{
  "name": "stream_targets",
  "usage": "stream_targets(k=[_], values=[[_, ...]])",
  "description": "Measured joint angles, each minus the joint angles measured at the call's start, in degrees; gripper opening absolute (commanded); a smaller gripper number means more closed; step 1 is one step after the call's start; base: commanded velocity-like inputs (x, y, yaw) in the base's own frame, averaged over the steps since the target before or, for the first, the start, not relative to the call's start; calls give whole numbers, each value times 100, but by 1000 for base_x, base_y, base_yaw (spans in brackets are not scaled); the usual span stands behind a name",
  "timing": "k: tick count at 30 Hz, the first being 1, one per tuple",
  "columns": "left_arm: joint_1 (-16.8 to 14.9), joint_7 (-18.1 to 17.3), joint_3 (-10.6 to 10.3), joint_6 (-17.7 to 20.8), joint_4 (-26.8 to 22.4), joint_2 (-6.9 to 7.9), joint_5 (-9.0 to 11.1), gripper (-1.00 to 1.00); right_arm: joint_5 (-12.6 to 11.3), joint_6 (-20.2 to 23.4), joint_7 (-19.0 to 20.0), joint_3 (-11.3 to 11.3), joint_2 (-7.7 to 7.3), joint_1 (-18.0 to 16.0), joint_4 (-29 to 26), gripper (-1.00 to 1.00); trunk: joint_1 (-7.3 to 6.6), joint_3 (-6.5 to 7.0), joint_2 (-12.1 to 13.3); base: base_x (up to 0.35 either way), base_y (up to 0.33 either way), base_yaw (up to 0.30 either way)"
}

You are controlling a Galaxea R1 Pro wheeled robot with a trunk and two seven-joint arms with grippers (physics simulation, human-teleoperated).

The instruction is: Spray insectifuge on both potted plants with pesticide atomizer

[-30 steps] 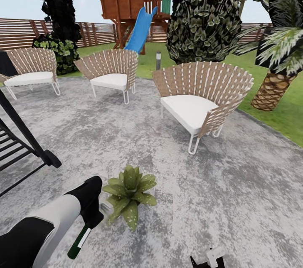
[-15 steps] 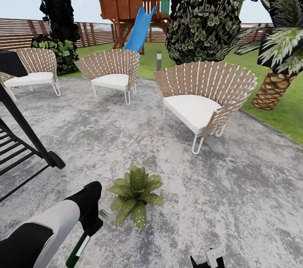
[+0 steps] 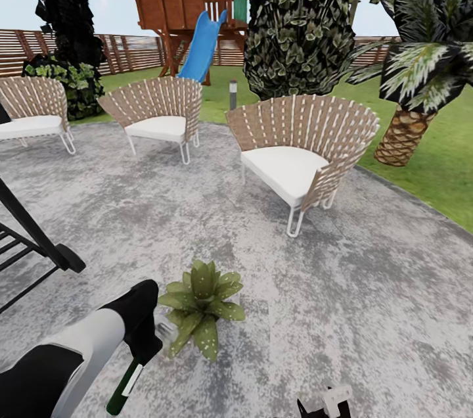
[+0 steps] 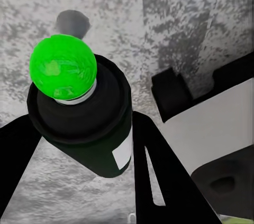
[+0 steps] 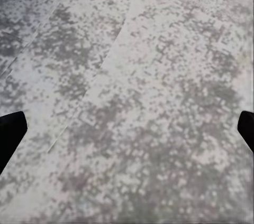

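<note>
In the head view my left gripper (image 3: 141, 344) is shut on the pesticide atomizer (image 3: 125, 382), a slim dark green bottle with a white stripe, held tilted low over the garden's paved patio (image 3: 368, 286). The gripper's own pale piece sits right beside one potted plant (image 3: 200, 306), a low green rosette. The left wrist view looks along the atomizer (image 4: 84, 123), with its bright green rounded end towards the camera and black fingers (image 4: 153, 176) on both sides. My right gripper (image 5: 127, 129) is open over bare paving, and a bit of it shows at the head view's lower edge (image 3: 328, 401).
Three woven tan chairs stand on the patio, the nearest (image 3: 299, 148) behind the plant. Black grill legs (image 3: 36, 240) reach in at the left. A palm (image 3: 407, 122), a grey bollard lamp (image 3: 232, 94), lawn, a wooden playhouse with a blue slide (image 3: 200, 46) and the fence lie beyond.
The whole picture has shifted a little leftward, so the camera has moved. The left gripper still holds the atomizer beside the plant.
</note>
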Motion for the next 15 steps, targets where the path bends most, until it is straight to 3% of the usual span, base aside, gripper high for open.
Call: stream_targets(k=[3,11,15], values=[[54,-73,2,-13,7,41,-8,-100,1,2,0,0,-1,-1,1,100,0,0,0,0,0,-171],[97,-116,-3,-189,53,335,-8,-100,1,0,-1,0,-1,-1,2,100,0,0,0,0,0,-17],[97,-124,8,-202,52,534,289,-100,1,2,-1,-1,2,-4,2,100,0,0,0,0,0,0]])
